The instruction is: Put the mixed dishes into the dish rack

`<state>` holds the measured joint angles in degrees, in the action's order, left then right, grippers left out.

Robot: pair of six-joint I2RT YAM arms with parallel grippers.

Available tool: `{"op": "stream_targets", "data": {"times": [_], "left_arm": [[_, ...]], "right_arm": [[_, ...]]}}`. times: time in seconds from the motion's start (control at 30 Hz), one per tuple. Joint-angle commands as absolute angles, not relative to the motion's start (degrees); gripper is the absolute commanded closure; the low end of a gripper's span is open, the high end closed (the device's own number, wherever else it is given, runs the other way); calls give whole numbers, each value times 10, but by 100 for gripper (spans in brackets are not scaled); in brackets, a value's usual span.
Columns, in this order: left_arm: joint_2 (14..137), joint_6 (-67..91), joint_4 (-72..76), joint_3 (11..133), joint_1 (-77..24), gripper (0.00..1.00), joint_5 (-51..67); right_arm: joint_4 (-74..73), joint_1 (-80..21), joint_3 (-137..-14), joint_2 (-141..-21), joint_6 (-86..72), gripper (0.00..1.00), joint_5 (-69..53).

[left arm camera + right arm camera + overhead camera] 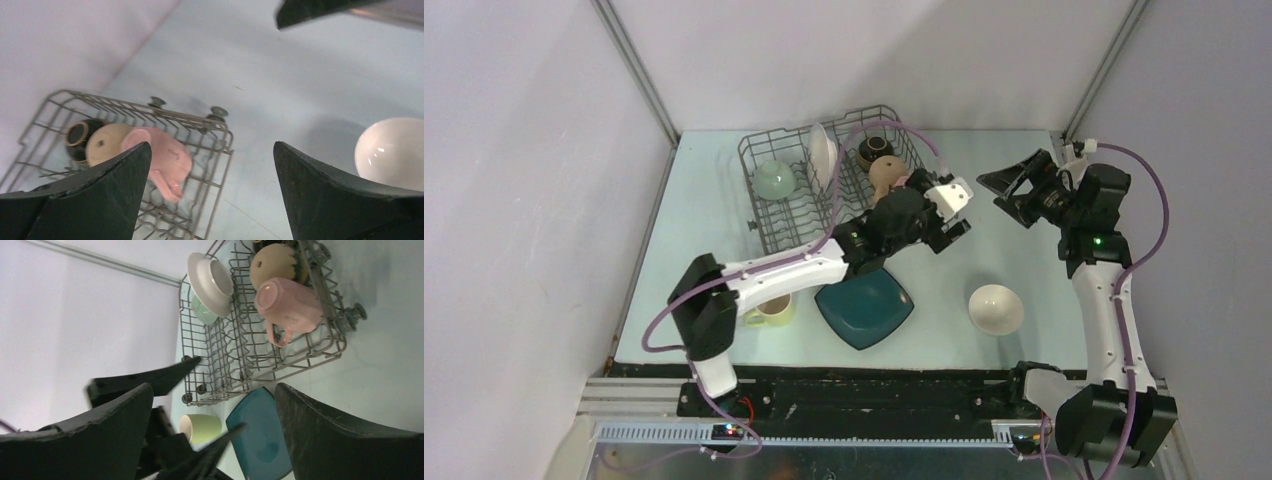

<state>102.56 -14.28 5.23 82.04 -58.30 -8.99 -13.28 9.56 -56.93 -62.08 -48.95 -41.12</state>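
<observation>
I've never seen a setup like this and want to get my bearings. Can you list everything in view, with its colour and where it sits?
dish rack: 1, grey wire, far middle of the table
green bowl: 1, pale green, rack's left side
round plate: 1, white, on edge mid-rack
brown bowl: 1, dark brown, rack's far right
tan mug: 1, tan, beside the brown bowl
pink mug: 1, pink, on its side, rack's right
yellow mug: 1, yellow-green, on the table, left of the square plate
square plate: 1, dark teal, before the rack
white bowl: 1, white, right of the square plate
table: 1, pale blue
left gripper: 1, black, open, empty
right gripper: 1, black, open, empty
</observation>
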Motion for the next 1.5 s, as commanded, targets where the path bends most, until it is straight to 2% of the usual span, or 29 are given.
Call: {"op": "stream_targets", "data": {"times": [0.0, 0.13, 0.27, 0.47, 0.67, 0.83, 0.97, 1.13, 1.47], "left_arm": [[950, -157, 61, 813, -580, 0, -176], [884, -121, 59, 763, -589, 0, -185], [786, -24, 28, 663, -587, 0, -251], [600, 119, -201, 590, -535, 0, -304], [489, 238, -296, 506, -471, 0, -292], [421, 323, -357, 459, -408, 0, -258], [382, 382, -404, 433, -367, 0, -253], [360, 452, -466, 420, -325, 0, -248], [387, 397, -507, 447, -285, 0, -170]], "right_arm": [[-186, 107, -569, -588, -429, 5, -380], [-216, 107, -552, -558, -404, 1, -339], [-252, 95, -520, -508, -375, 1, -271], [-300, 61, -461, -446, -366, 1, -120], [-337, 6, -428, -449, -402, 1, 8], [-349, -44, -424, -477, -427, 0, 59], [-357, -49, -424, -495, -437, 1, 76], [-373, -52, -424, -526, -443, 14, 91], [-394, -118, -425, -603, -477, 16, 160]]}}
